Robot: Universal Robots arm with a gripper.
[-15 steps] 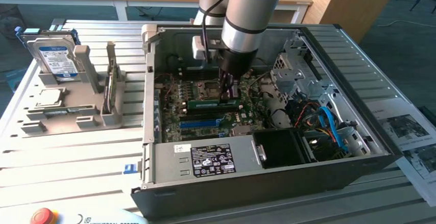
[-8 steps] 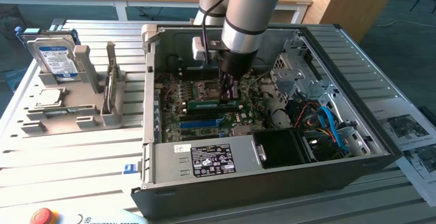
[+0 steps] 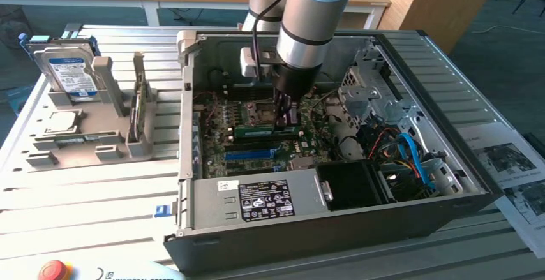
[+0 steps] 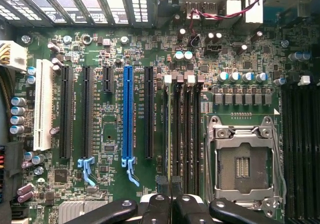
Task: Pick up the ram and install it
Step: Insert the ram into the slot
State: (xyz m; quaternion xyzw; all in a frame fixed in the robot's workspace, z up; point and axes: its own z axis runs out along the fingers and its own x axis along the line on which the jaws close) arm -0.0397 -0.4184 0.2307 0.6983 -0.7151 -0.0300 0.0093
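Note:
The ram (image 3: 265,127), a thin green stick, stands on edge among the memory slots (image 4: 182,134) of the motherboard inside the open computer case (image 3: 341,229). My gripper (image 3: 287,115) reaches straight down into the case and sits on the ram's top edge toward one end. Its dark fingers (image 4: 156,206) are drawn together, and the two tips of the gripper (image 4: 169,183) pinch a thin edge over the leftmost slot. Seen edge-on in the wrist view, the ram is hard to tell from the slot beneath it.
The empty processor socket (image 4: 243,164) lies right beside the memory slots. A grey fixture (image 3: 85,143) on the exterior view's left holds a hard drive (image 3: 68,69) and a square silver chip (image 3: 61,122). The power supply (image 3: 255,200) and drive cage (image 3: 374,95) crowd the case.

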